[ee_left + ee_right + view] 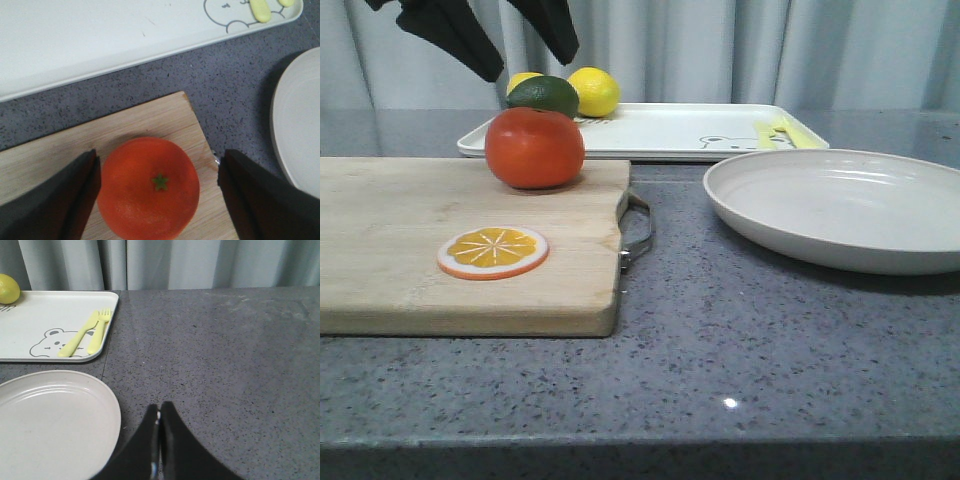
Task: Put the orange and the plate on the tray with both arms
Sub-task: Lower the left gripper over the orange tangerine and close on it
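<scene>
Nearest the front camera runs the grey speckled table (760, 340), and everything else rests on it. On its left side lies a wooden cutting board (410, 250) with a metal handle (638, 232) at its right edge. Behind the board, the white tray (660, 130) sits toward the back, printed with a bear drawing (735, 141), and it carries 2 pale yellow utensils (782, 133) at its right end. To the right of the board, the off-white plate (840, 205) sits on the table just in front of the tray. The orange (534, 147) stands on the far right corner of the board, green stem mark up. An orange slice (492, 251) lies flat nearer the front of the board. Behind the orange are 2 lemons (593, 91) and a dark green fruit (544, 95).

Above the orange hangs the left end effector (159, 192), released, its 2 fingers (55, 200) spread on either side of the fruit without touching it. Beside the plate's rim, the right end effector (159, 440) is clenched on nothing over bare table.
</scene>
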Robot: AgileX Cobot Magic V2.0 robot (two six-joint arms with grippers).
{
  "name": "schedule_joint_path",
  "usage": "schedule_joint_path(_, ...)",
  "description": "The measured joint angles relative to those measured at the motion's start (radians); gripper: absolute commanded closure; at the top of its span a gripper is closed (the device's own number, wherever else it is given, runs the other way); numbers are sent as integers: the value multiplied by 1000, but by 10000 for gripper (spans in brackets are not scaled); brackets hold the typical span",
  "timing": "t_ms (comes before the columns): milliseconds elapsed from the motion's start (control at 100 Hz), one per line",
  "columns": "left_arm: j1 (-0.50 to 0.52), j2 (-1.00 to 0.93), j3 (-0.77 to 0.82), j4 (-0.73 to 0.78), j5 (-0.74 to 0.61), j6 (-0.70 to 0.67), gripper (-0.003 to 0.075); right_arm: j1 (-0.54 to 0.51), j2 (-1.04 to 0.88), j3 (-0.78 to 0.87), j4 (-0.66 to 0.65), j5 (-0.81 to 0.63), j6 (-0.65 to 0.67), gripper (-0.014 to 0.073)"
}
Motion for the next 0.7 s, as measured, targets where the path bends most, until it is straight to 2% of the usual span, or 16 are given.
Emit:
schedule_joint_path(180, 0, 30, -8, 0, 13, 0, 231, 0, 0, 0, -2, 0, 0, 650)
schedule_joint_path(250, 0, 41, -8, 0, 18, 0, 189, 0, 0, 0, -2, 0, 0, 650)
schedule_joint_path(330, 0, 50, -8, 0, 29, 0, 91, 0, 0, 0, -2, 0, 0, 650)
schedule_joint_path(410, 0, 56, -8, 2, 47, 0, 36, 0, 0, 0, -2, 0, 0, 650)
schedule_joint_path(700, 0, 74, -15, 10, 81, 0, 42, 0, 0, 0, -2, 0, 0, 650)
